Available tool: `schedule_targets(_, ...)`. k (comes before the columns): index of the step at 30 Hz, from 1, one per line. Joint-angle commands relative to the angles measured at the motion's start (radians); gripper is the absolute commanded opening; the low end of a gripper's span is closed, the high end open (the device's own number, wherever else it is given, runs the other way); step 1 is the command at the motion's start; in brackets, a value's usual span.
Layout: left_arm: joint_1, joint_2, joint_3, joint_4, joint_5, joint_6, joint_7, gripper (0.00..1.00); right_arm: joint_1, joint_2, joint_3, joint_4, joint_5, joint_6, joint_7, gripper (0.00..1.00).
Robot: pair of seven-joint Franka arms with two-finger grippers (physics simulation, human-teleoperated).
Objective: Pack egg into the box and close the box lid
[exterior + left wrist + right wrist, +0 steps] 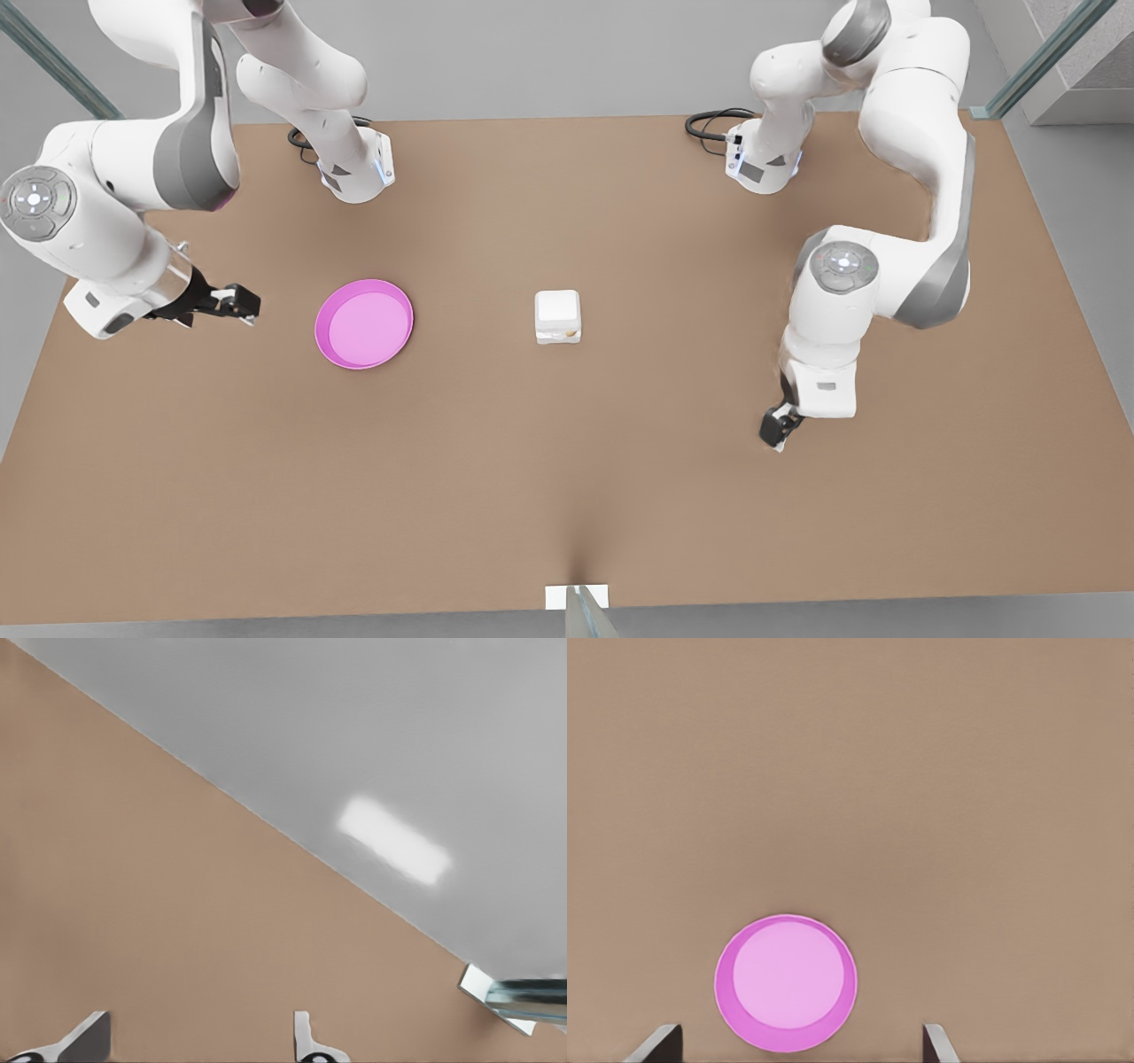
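Box (558,316) sits mid-table, lid (557,307) down | pink plate (364,323) at its 9 o'clock | right gripper (237,304) spread wide beside plate | left gripper (778,431) spread wide at box's 4 o'clock, well apart.

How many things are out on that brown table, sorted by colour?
Pink: 1, the plate
White: 1, the box, with the right tool beside the plate and the left tool at the front view's right
Total: 2
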Motion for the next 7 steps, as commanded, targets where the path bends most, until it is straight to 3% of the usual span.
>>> schedule_targets(1,-0.211,-0.097,0.554,0.069,-0.615,-0.373,0.949,1.00,0.000,0.003,0.001,0.001,-0.016,-0.042,-0.055,1.00)
schedule_targets(2,-0.198,-0.260,0.604,-0.032,-0.733,-0.509,1.117,1.00,0.000,0.007,0.002,0.003,-0.016,-0.033,-0.052,1.00)
schedule_targets(3,-0.184,-0.615,0.483,-0.489,-0.572,-0.267,1.109,1.00,-0.009,0.009,0.001,0.013,-0.015,-0.028,-0.054,1.00)
schedule_targets(4,-0.186,-0.690,0.475,-0.611,-0.567,-0.190,1.102,1.00,0.000,0.009,0.001,0.013,-0.013,-0.031,-0.054,1.00)
schedule_targets(5,-0.189,-0.604,0.472,-0.502,-0.565,-0.248,1.091,1.00,0.002,0.009,0.002,0.013,0.003,-0.027,-0.054,1.00)
schedule_targets(7,-0.199,-0.585,0.472,-0.495,-0.564,-0.250,1.088,1.00,0.003,0.052,0.007,0.084,0.014,0.015,-0.054,1.00)
